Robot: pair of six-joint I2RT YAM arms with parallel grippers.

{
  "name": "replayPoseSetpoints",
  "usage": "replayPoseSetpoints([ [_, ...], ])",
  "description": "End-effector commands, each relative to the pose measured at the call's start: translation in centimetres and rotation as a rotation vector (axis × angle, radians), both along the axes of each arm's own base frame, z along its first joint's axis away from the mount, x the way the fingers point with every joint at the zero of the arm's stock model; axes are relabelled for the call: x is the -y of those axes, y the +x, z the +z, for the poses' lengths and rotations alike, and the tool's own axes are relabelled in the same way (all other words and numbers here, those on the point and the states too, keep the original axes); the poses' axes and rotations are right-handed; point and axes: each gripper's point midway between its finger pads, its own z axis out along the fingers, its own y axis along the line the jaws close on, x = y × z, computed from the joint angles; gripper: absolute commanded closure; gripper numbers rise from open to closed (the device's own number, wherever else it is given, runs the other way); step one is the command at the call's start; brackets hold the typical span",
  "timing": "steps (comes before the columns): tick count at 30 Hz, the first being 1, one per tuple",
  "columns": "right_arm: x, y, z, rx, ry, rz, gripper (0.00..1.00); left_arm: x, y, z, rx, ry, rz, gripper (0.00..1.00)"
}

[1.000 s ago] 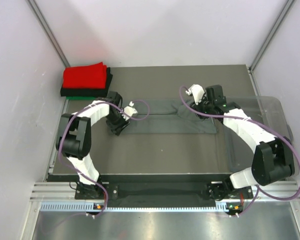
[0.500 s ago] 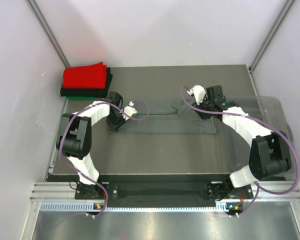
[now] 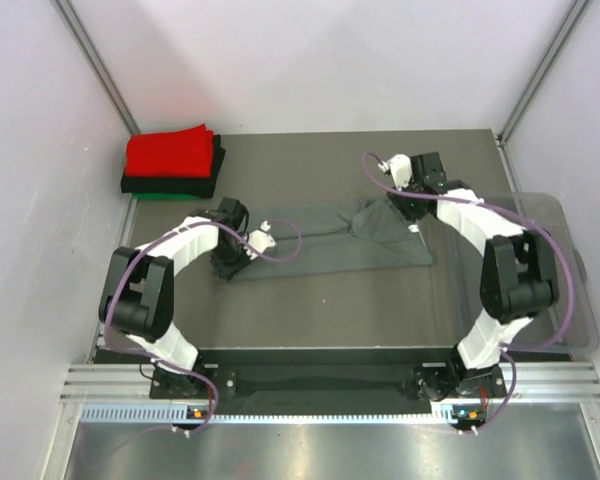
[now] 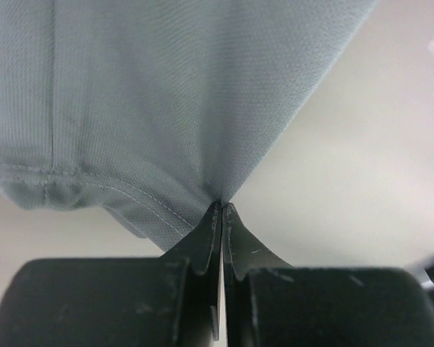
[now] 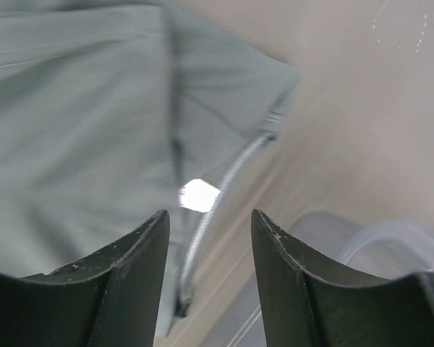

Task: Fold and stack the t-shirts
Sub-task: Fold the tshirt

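Grey shirt (image 3: 330,238): lay as a long, lengthwise-folded band across the middle of the tabletop (image 3: 320,310), its right end near the bin (image 3: 555,270).
Left claw (image 4: 222,208): was clamped tight on a corner at the band's left end; the cloth fanned out taut from the pinch.
Right claw (image 5: 208,217): stood with jaws apart over the band's right end, gripping nothing; a white label (image 5: 199,195) and a hem showed between them.
Stack: red shirt (image 3: 170,152) lay on black shirt (image 3: 165,185) on green shirt (image 3: 160,197), at the far left corner, well apart from the band.
Step in hand (judged): securing both ends for a crosswise fold.
Good practice: the right claw should close on every layer at the hem corner before any lift; both ends should rise level, the cloth be kept taut, and edge be laid onto edge.
Risk: a single-layer grasp would probably let the lengthwise fold open; the left pinch, so near the tip, might slip.
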Motion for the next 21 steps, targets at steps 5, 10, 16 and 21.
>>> replayPoseSetpoints([
  [5,2.2,3.4,-0.5,-0.039,-0.083,-0.092,0.50,-1.1,-5.2,1.2,-0.067,0.036,0.000,1.00],
  [10,2.4,3.8,-1.9,-0.082,-0.100,-0.115,0.53,-1.3,-6.4,1.6,-0.069,0.032,0.016,1.00],
  [16,2.1,3.2,-4.0,-0.177,-0.093,-0.112,0.59,-0.7,-6.4,1.7,-0.063,0.015,0.024,1.00],
  [21,1.8,2.4,-5.4,-0.231,-0.083,-0.103,0.61,-0.2,-6.4,1.7,-0.063,0.015,0.019,1.00],
])
